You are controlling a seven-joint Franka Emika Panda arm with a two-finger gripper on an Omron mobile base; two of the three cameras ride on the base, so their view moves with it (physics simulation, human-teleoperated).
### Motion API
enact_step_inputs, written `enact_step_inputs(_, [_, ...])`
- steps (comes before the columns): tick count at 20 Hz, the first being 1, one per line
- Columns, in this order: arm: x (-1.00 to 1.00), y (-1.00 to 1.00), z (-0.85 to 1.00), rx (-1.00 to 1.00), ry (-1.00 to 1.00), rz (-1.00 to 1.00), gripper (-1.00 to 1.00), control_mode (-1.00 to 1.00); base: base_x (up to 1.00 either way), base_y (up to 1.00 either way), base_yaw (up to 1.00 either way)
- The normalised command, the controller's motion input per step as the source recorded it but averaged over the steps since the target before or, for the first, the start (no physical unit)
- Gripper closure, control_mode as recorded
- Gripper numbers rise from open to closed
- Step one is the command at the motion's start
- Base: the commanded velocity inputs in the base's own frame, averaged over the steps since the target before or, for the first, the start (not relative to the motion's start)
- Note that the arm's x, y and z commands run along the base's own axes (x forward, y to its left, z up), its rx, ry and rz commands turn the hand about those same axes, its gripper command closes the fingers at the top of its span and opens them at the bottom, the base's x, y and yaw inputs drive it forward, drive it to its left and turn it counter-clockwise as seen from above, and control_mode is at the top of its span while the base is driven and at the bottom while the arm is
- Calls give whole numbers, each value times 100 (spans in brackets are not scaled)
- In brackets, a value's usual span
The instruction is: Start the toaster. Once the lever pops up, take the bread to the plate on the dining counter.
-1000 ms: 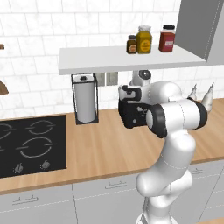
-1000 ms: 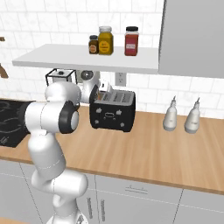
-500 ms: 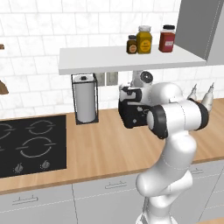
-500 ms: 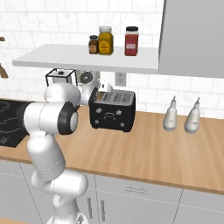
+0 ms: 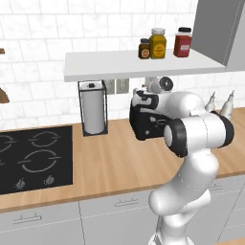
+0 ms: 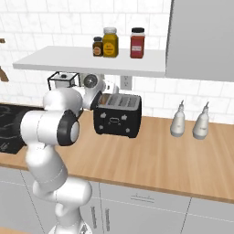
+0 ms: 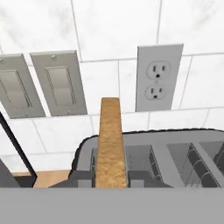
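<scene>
The black toaster (image 5: 143, 125) (image 6: 118, 119) stands on the wall-side counter under the shelf. My gripper (image 7: 110, 180) (image 6: 101, 98) hangs over its left end, shut on the bread (image 7: 109, 140), a tan slice seen edge-on that stands upright between the fingertips. The bread's top reaches well above the toaster's silver slotted top (image 7: 175, 151). In the right base view the bread (image 6: 105, 98) shows as a tan patch just above the toaster's left slot. The plate and the dining counter are out of view.
A paper-towel roll (image 5: 93, 112) stands left of the toaster and a black stove (image 5: 33, 153) farther left. A shelf (image 5: 143, 66) with jars hangs close overhead. Two pale bottles (image 6: 178, 121) stand to the right. A wall outlet (image 7: 159, 78) and switches (image 7: 46, 83) are behind.
The hand has crept slightly up and to the right over the toaster with the bread still in its grip. Nothing else has moved.
</scene>
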Motion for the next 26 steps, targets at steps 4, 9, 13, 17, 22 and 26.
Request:
enact_step_inputs(4, [-29,0,15,-2,-14,0,100,-100,0,0,0])
enact_step_inputs(9, [-34,0,44,-1,-24,0,100,-100,0,0,0])
enact_step_inputs(13, [-42,0,54,0,-20,0,100,-100,0,0,0])
enact_step_inputs(17, [-53,0,16,0,-2,0,100,-100,0,0,0])
enact_step_inputs(22, [-60,0,16,0,0,0,100,-100,0,0,0])
enact_step_inputs(26, [-79,-1,30,0,3,0,100,-100,0,0,0])
